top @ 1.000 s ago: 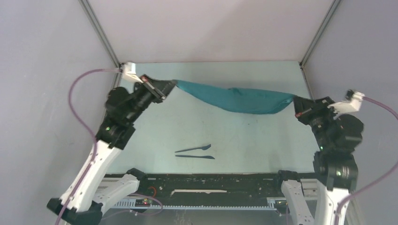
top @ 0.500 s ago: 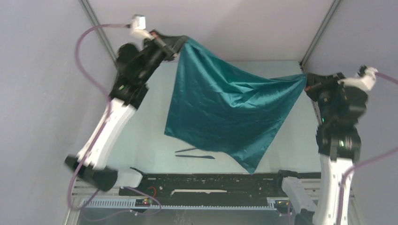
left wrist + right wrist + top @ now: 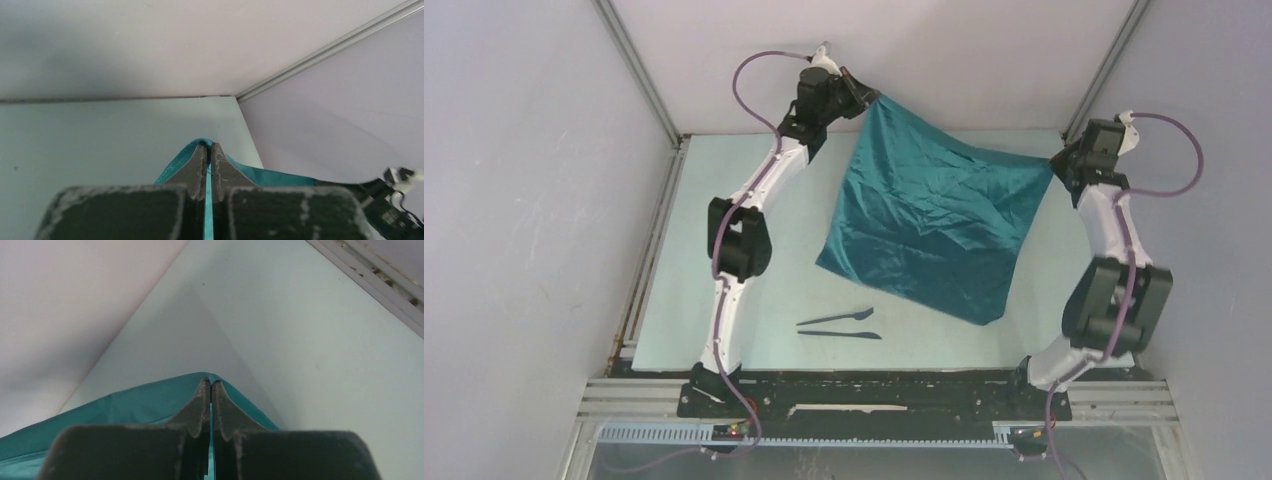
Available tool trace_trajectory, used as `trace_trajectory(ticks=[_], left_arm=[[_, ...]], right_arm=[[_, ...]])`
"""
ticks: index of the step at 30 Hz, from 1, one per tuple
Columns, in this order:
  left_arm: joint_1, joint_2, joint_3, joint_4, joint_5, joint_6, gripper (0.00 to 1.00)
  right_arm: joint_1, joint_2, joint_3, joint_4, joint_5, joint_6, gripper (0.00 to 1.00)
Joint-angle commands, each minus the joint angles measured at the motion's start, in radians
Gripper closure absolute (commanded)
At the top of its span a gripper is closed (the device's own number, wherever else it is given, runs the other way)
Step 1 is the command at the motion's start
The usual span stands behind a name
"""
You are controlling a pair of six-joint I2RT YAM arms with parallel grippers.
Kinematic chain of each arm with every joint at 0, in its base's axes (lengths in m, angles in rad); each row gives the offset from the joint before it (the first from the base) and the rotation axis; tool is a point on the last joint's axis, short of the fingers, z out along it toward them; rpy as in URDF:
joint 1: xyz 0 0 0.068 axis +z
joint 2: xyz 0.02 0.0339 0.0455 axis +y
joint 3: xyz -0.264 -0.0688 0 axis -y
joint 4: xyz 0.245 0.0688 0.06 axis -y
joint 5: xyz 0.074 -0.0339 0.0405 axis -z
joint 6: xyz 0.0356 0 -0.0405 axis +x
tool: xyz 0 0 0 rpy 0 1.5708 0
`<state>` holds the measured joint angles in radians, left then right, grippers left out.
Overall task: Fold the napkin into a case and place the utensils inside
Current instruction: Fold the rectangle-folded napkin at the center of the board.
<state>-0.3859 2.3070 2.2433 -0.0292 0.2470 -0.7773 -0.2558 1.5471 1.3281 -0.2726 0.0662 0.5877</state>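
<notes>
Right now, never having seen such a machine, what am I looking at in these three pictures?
These are two white-and-black robot arms bolted to a pale table. The wide picture looks down from above and behind; the other two come from a camera on each wrist. The left arm's fingers and the right arm's fingers each pinch a corner of a soft dark teal-green cloth napkin, holding it up, spread out. Two slim dark plastic utensils lie untouched on the table.
</notes>
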Motion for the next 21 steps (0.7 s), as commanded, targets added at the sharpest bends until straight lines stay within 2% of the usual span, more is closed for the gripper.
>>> trace_trajectory(ticks=[1,7,10,15,21], left_arm=[[0.033,0.132,0.149,0.124,0.058,-0.060,1.00],[0.065,0.230,0.091,0.245,0.063,-0.117,1.00],[0.075,0.244,0.094,0.228,0.068,-0.116,1.00],[0.098,0.153,-0.058,0.202,0.086,-0.084,1.00],[0.117,-0.038,-0.375,0.060,0.074,-0.078,1.00]], right_arm=[[-0.010,0.213,0.143,0.090,-0.037,-0.052,1.00],[-0.013,0.383,0.277,0.067,-0.128,-0.058,1.00],[-0.012,0.416,0.325,0.000,-0.161,-0.046,1.00],[-0.004,0.364,0.279,-0.158,-0.197,0.005,1.00],[0.021,0.219,0.029,-0.197,-0.272,0.053,1.00]])
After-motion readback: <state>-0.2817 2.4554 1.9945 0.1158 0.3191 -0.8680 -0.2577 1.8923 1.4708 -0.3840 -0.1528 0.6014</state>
